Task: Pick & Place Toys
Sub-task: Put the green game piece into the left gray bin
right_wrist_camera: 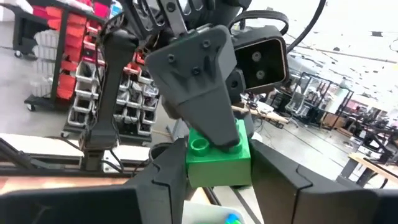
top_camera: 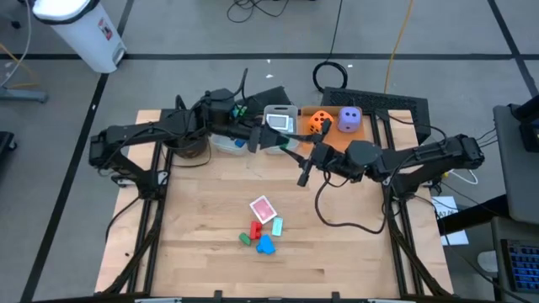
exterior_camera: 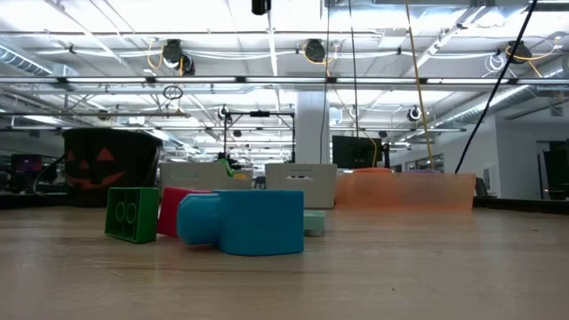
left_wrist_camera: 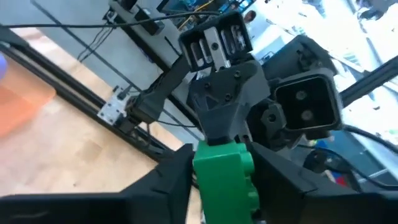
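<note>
Grip, right: the right gripper (right_wrist_camera: 217, 169) has its dark fingers clamped on the sides of the held green block (right_wrist_camera: 217, 158).
Grip, left: the left gripper (left_wrist_camera: 224, 186) meets it nose to nose. Its fingers also lie against that block, one pressed on the studded top.
Place: the held block hangs between the two tools, above the table.
Held block: glossy moulded plastic, boxy, with round studs on top.
Loose toys: well apart from both grippers, toward the table's front edge. There is one red-backed playing card (top_camera: 263, 208), one red block (top_camera: 255, 229), one loose green block (exterior_camera: 132, 213), one blue block (exterior_camera: 242, 222) with a rounded peg end, and one pale teal block (top_camera: 277, 225).
Dice: two, beyond the right gripper. The orange die (top_camera: 318, 122) and the purple die (top_camera: 349, 119) are both spotted and sit on the orange tray (top_camera: 333, 130).
Pot: the black pot (exterior_camera: 107, 164) is round and carries an orange jack-o'-lantern face.
Writing: too small to read.
</note>
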`<control>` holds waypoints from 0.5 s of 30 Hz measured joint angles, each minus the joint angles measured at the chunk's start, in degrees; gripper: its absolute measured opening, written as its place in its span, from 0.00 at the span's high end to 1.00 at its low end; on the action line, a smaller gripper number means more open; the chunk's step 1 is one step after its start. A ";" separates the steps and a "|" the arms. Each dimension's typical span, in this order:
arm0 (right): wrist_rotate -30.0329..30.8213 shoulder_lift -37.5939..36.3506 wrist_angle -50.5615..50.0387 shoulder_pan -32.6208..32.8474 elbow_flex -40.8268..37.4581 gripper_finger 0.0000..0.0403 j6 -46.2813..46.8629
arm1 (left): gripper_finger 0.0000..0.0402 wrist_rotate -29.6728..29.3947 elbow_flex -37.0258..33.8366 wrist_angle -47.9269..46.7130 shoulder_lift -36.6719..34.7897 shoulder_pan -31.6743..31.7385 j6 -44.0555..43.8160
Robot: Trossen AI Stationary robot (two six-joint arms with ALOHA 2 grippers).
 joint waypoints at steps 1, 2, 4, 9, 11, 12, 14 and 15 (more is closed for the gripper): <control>0.00 0.00 -0.18 0.00 0.00 0.69 0.04 | 0.57 0.01 -0.05 -0.14 0.06 0.17 0.55; 0.08 -0.01 -0.22 0.00 0.00 0.69 0.07 | 0.54 0.19 -0.07 -0.21 0.08 0.35 1.12; 0.01 -0.17 -0.17 0.00 0.00 0.69 0.64 | 0.49 0.10 -0.07 -0.16 0.06 0.54 2.07; 0.02 -0.65 -0.68 0.04 0.00 0.69 1.52 | 0.42 -0.26 -0.07 -0.17 0.06 0.63 5.31; 0.08 -0.90 -0.82 0.04 0.00 0.69 1.64 | 0.41 -0.15 -0.07 0.05 0.03 0.93 6.93; 0.09 -1.24 -1.42 0.04 0.00 0.69 1.63 | 0.41 -0.08 -0.07 0.22 0.03 1.16 7.44; 0.47 -1.56 -1.72 0.01 0.03 0.69 1.88 | 0.41 -0.06 -0.09 1.58 0.03 1.77 7.98; 1.04 -1.77 -1.95 0.00 0.10 0.69 2.23 | 0.41 -0.07 -0.09 1.90 0.02 2.17 8.31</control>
